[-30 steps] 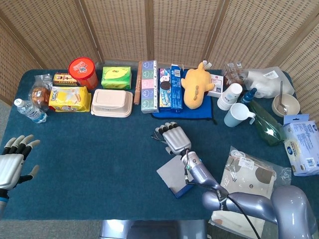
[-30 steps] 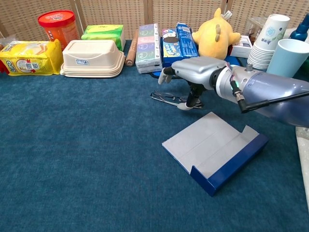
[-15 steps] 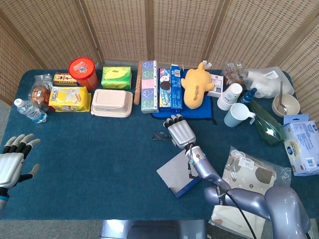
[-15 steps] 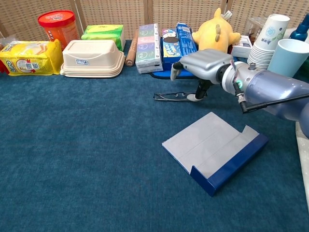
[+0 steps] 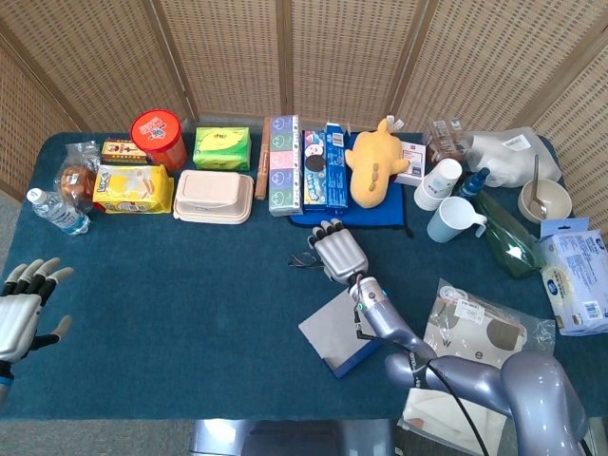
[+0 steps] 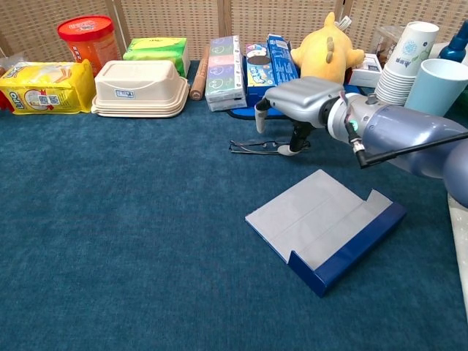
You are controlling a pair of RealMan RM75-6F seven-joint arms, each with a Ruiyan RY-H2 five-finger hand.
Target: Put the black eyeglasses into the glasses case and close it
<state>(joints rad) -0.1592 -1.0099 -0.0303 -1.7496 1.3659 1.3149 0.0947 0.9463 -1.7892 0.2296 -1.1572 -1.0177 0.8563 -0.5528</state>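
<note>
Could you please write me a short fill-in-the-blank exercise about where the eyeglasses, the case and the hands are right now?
1. The black eyeglasses lie on the ____ tablecloth.
2. The glasses case lies ____, with nothing inside.
3. The ____ hand is over the eyeglasses.
4. The left hand holds ____.

Missing words: blue; open; right; nothing

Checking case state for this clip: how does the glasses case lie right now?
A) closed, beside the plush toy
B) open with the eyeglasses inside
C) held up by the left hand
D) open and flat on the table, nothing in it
D: the glasses case lies unfolded on the blue cloth with its grey lining bare, while the black eyeglasses lie apart from it under the right hand.
</note>
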